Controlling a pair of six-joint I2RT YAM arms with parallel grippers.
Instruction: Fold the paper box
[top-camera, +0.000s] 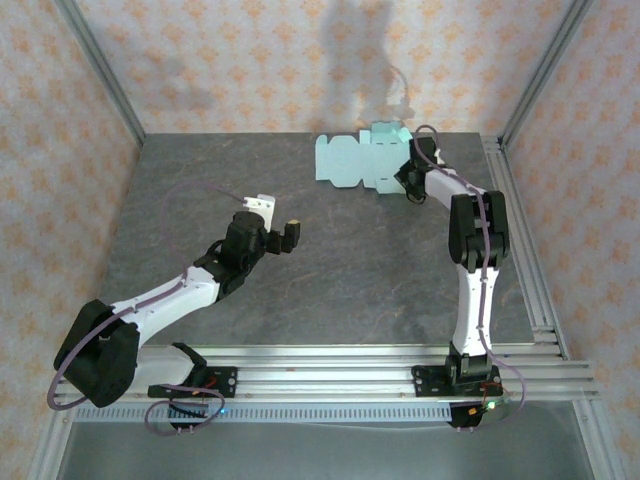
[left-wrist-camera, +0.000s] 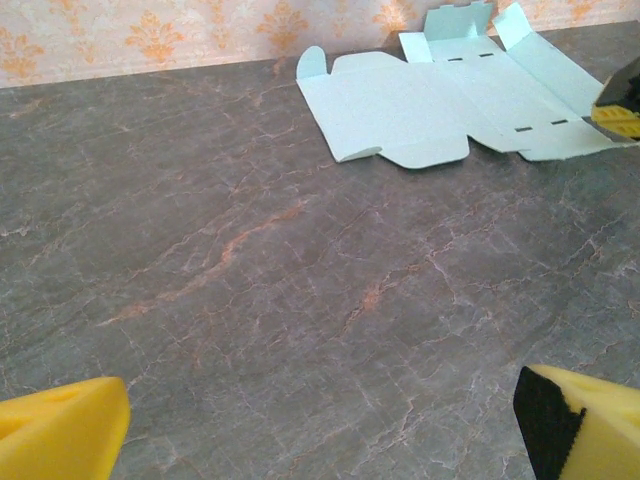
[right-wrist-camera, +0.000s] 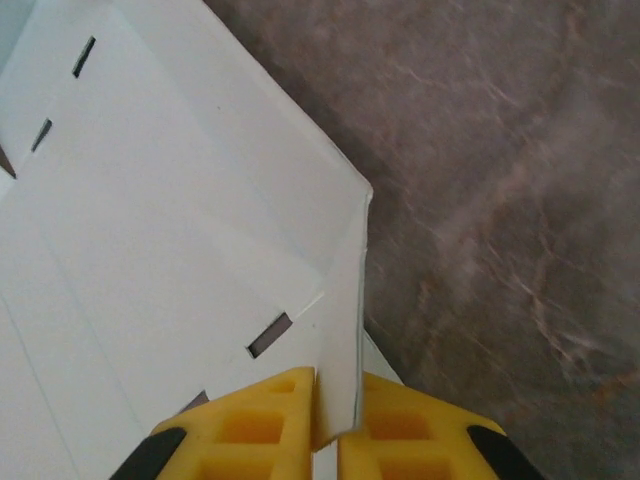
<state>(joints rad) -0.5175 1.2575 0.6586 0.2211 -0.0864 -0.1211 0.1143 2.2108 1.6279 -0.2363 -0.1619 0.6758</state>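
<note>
- My right gripper has its yellow pads pressed together on a thin raised flap at the edge of the paper box. The card stands up between the pads, so I judge the pinch has taken.
- The paper box lies at the far side of the desk, close to the back wall and right of centre. It is a flat die-cut sheet with its slots and tabs facing up.
- My left gripper hangs with its jaws wide apart over the middle of the desk, well apart from the sheet and touching nothing.
- To do this fold well, I should swing the flap along its scored crease rather than pull. A drag would slide the whole light sheet toward me.
- The pinch sits near the flap's corner, so I would turn slowly, or the thin card may buckle off the crease.
- Bringing the left gripper over to press down a main panel would likely steady the sheet.
- As a container it is not yet formed: no walls stand apart from this lifted flap, and nothing lies on its panels.
</note>
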